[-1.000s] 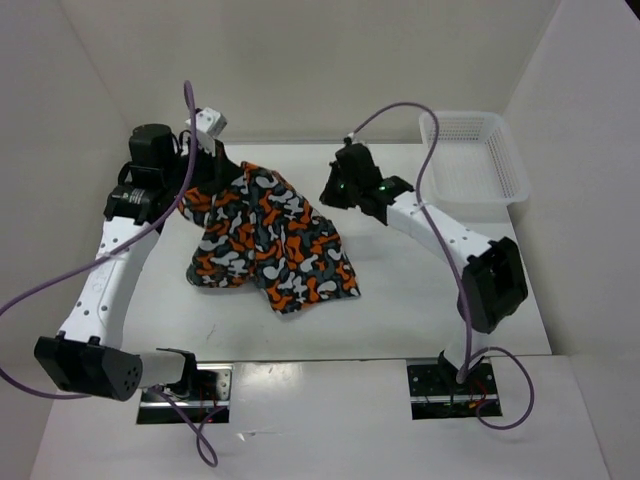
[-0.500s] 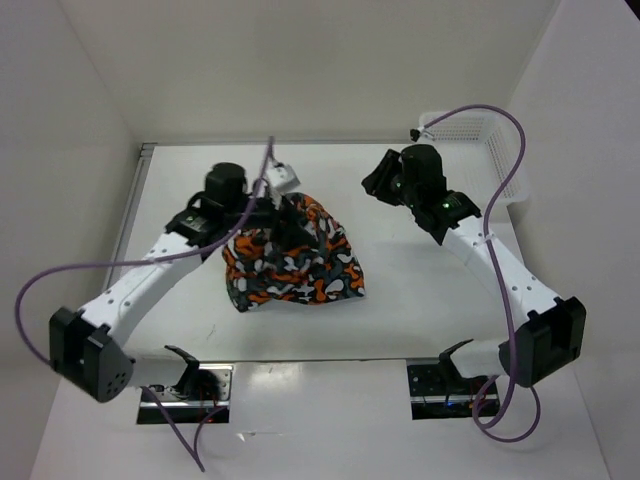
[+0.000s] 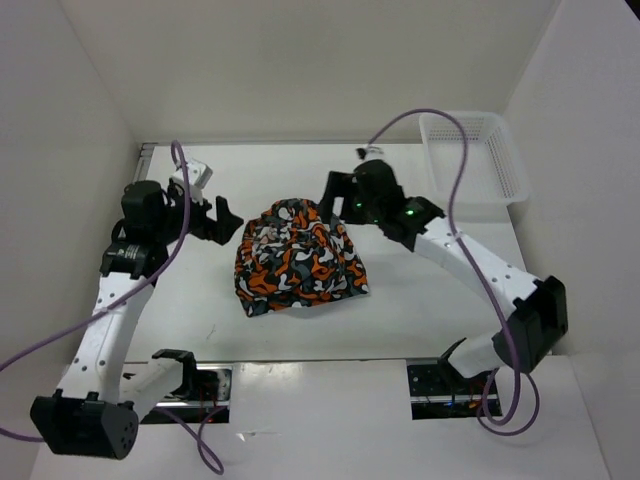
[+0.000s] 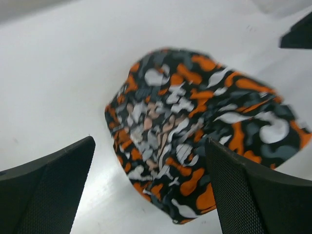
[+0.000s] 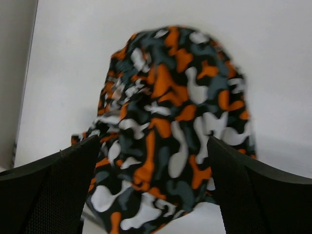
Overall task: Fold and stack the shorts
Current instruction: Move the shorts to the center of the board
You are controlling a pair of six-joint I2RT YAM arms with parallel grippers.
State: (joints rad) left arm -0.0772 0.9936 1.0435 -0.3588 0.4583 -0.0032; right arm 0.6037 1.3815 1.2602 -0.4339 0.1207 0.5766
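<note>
The camouflage shorts [image 3: 298, 260] lie bunched in a rounded heap at the middle of the table, orange, grey, black and white. Just left of the heap my left gripper [image 3: 224, 220] stands open, clear of the cloth; the left wrist view has the shorts [image 4: 195, 131] lying beyond its wide-set fingers [image 4: 46, 190]. My right gripper [image 3: 338, 196] is open above the heap's far right edge. Between its spread fingers [image 5: 263, 195] the shorts [image 5: 170, 126] show in the right wrist view, not gripped.
A white mesh basket [image 3: 478, 155] stands at the back right corner. White walls close the table on three sides. Purple cables loop over both arms.
Both grippers have opened and the left let go of the shorts, which dropped into a compact heap. The left arm pulled back to the left; the right gripper came in toward the heap.
</note>
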